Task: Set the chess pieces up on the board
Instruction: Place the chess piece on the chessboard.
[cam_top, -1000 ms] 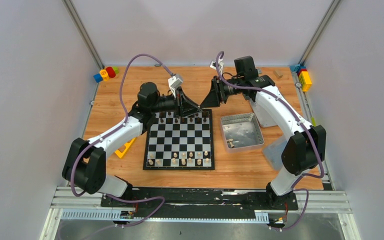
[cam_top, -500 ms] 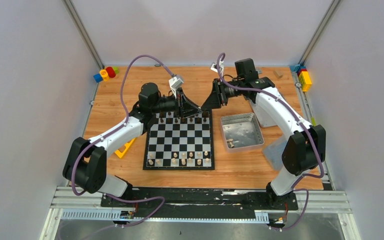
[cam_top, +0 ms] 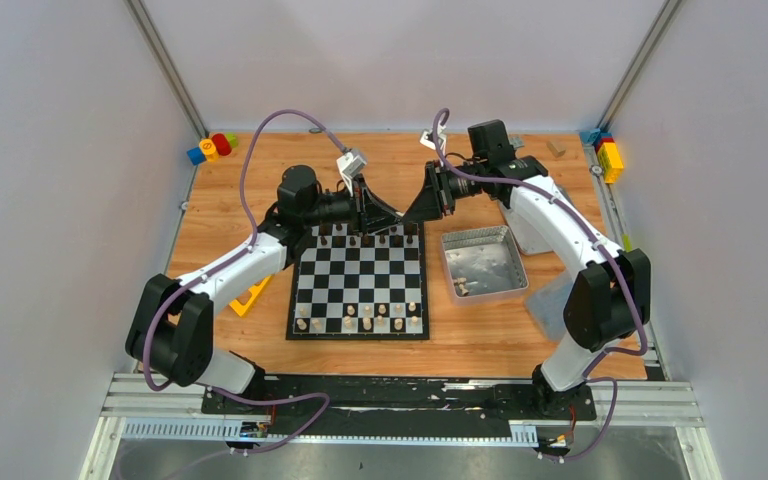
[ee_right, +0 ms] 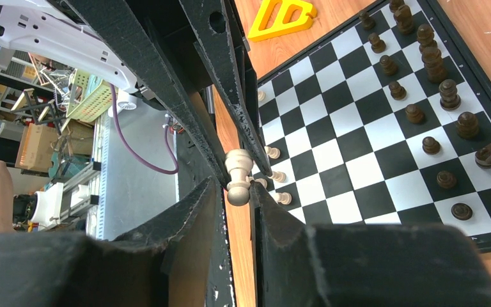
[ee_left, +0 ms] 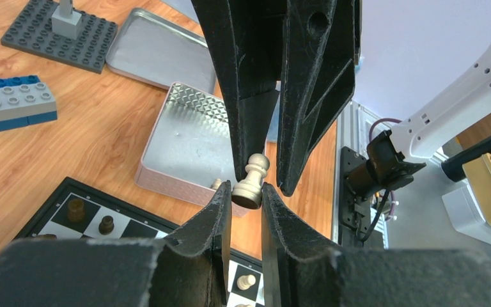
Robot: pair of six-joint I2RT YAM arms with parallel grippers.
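The board [cam_top: 360, 275] lies mid-table, with dark chess pieces [cam_top: 360, 238] on its far rows and cream ones [cam_top: 365, 318] on its near rows. My two grippers meet tip to tip above the board's far right corner. The left gripper [ee_left: 246, 195] is shut on the base of a cream pawn [ee_left: 250, 182]. The right gripper [ee_right: 235, 188] closes on the head of the same pawn [ee_right: 236, 169]. In the top view the left gripper [cam_top: 398, 217] and right gripper [cam_top: 407, 208] hide the pawn. The dark pieces [ee_right: 415, 114] also show in the right wrist view.
A silver tin [cam_top: 485, 262] holding a few cream pieces [cam_top: 463, 288] stands right of the board, its lid [ee_left: 153, 48] beyond it. A yellow part [cam_top: 250, 297] lies left of the board. Toy bricks [cam_top: 212, 147] sit at the far corners, and a grey studded plate [ee_left: 57, 32] lies far right.
The right wrist has shifted very slightly; both grippers stay tip to tip over the board's far right corner. The pieces on the board have not moved.
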